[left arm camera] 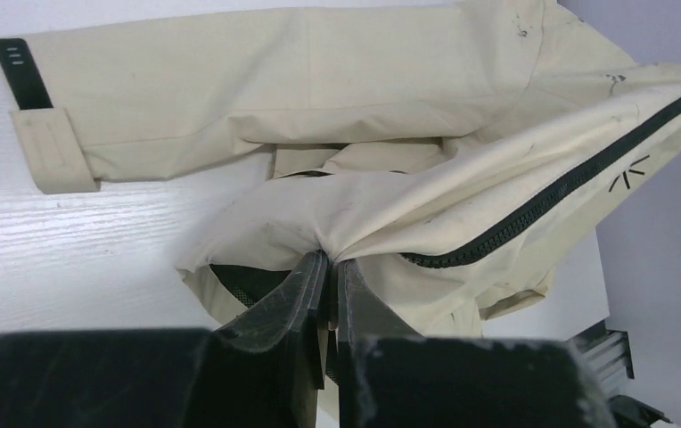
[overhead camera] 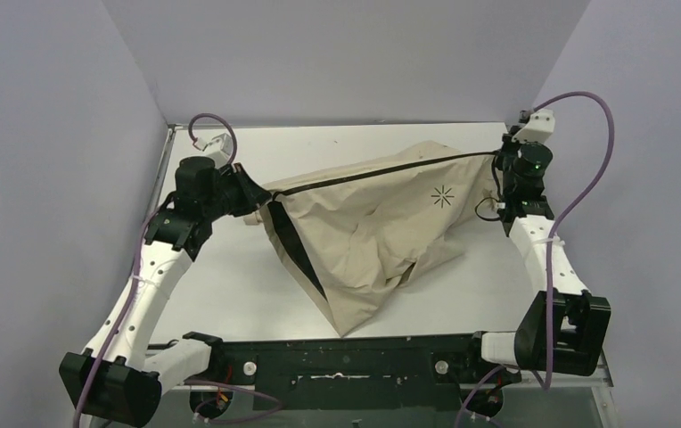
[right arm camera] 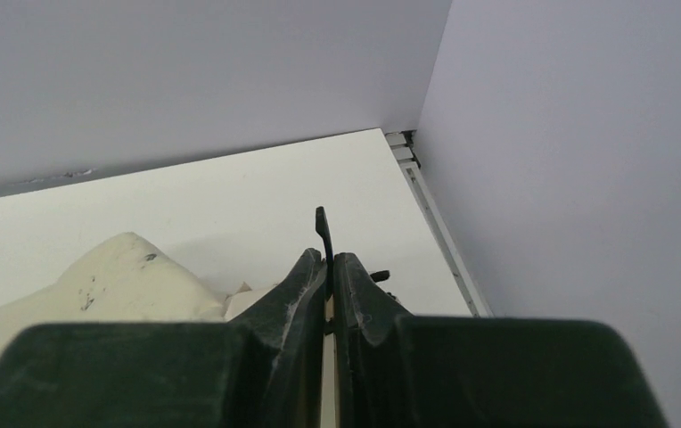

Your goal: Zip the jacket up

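The jacket (overhead camera: 381, 232) lies mid-desk (overhead camera: 230, 294), its upper edge stretched taut from left to far right between both grippers. The left gripper (left arm camera: 332, 260) is closed on bunched beige fabric at the left end of the zipper (overhead camera: 373, 171). The right gripper (right arm camera: 328, 260), at the far right, is clamped on a thin dark tab (right arm camera: 322, 227) where the zipper line ends. One sleeve (left arm camera: 274, 89) lies flat on the desk, a black cuff tab (left arm camera: 20, 71) at its end.

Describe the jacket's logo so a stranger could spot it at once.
The tan jacket is stretched from the left gripper to the right gripper over the table. Just below its dark zipper, toward the right gripper, sits the logo: a small black star of thin spokes, the only print on plain cloth.
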You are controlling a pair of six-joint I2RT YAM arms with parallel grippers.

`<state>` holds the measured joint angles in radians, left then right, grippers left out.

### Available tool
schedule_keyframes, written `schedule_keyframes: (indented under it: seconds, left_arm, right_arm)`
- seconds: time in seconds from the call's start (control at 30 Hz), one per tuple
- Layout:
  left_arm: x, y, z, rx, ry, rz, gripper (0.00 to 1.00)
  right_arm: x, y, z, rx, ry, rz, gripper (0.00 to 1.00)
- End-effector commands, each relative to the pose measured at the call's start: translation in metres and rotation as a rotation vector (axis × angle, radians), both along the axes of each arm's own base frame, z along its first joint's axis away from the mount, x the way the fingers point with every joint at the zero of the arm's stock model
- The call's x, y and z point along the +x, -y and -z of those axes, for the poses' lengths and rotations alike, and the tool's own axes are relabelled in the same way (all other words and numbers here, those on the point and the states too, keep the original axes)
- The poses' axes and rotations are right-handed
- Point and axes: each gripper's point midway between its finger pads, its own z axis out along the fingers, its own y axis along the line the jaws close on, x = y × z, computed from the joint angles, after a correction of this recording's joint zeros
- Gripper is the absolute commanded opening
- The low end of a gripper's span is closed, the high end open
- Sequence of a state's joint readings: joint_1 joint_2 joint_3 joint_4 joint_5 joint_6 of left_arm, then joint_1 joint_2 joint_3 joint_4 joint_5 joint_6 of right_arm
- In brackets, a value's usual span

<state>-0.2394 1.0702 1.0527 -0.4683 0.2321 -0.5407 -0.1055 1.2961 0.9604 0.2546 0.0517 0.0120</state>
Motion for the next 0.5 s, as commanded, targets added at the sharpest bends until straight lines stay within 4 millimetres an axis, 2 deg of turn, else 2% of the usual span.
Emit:
schedule_keyframes:
  seconds: [0.0,0.1,0.27,0.37,0.47]
  left_arm:
    - [0.030,-0.039,-0.024,0.071,0.069,-0.171,0.00]
    - [0.044,-0.048,-0.032,0.056,0.074,-0.194,0.00]
    - [0.069,-0.088,-0.060,-0.002,0.122,-0.323,0.00]
    - [0.078,-0.119,-0.077,-0.030,0.172,-0.433,0.00]
    - [0.084,-0.131,-0.086,-0.051,0.202,-0.477,0.00]
  right_arm:
    - [-0.003,0.057,-0.051,0.034,0.144,0.186,0.00]
    - [-0.005,0.073,-0.048,0.060,0.145,0.230,0.00]
    - [-0.017,0.098,-0.040,0.112,0.158,0.315,0.00]
    - [-0.023,0.103,-0.039,0.121,0.165,0.342,0.00]
    - [-0.024,0.095,-0.039,0.141,0.175,0.308,0.00]
